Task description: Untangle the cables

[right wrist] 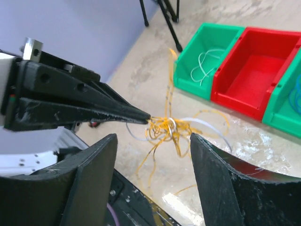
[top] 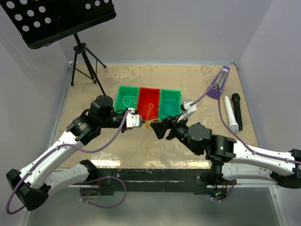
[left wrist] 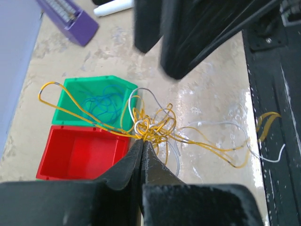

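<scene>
Left gripper point(left wrist: 142, 143) clamped on the knot of thin yellow-orange and white cables point(left wrist: 155, 123), just before the red plastic bin point(left wrist: 89, 151). Right gripper point(right wrist: 153, 146) open, facing knot: should close on one loose strand only, pull slowly.

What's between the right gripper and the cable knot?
Nothing but bare tabletop, clearest in the left wrist view; right gripper open, knot pinched by left gripper.
</scene>
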Tool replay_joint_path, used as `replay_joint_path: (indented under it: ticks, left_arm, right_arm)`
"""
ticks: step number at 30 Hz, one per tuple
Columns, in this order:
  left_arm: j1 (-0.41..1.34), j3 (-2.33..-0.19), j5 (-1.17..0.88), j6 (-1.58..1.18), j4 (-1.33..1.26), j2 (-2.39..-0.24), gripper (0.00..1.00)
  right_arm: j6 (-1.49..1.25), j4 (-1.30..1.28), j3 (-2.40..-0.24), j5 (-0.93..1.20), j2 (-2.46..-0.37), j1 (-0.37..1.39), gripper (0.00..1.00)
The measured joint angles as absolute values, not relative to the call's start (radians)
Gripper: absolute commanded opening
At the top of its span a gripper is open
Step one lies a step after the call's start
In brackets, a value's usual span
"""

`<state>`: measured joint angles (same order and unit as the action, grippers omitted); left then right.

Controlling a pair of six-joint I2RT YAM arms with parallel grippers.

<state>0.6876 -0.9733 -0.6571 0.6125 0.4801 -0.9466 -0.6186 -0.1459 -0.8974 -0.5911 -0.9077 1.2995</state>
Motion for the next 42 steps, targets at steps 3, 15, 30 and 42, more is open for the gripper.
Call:
replay_joint_path:
  ticks: [3,15,30,42]
  left_arm:
    - [0.684,-0.973,-0.593,0.489,0.411,-0.939,0.00]
    - [0.679,-0.982,-0.540,0.332,0.330,-0.928,0.00]
    - [0.679,-1.019,-0.622,0.267,0.323,-0.926,0.00]
    - [0.679,-1.070,-0.672,0.194,0.311,-0.925,0.00]
  right_arm:
    - [-0.649,-0.161,-0.872,-0.628,-0.799,1.300,0.68]
    - [-0.727,-0.161,-0.796,-0.632,-0.755,1.300,0.49]
    - [-0.686,-0.031,-0.768,-0.618,-0.877,1.300,0.40]
    - [-0.633,0.076,-0.768,-0.674,-0.912,1.301,0.00]
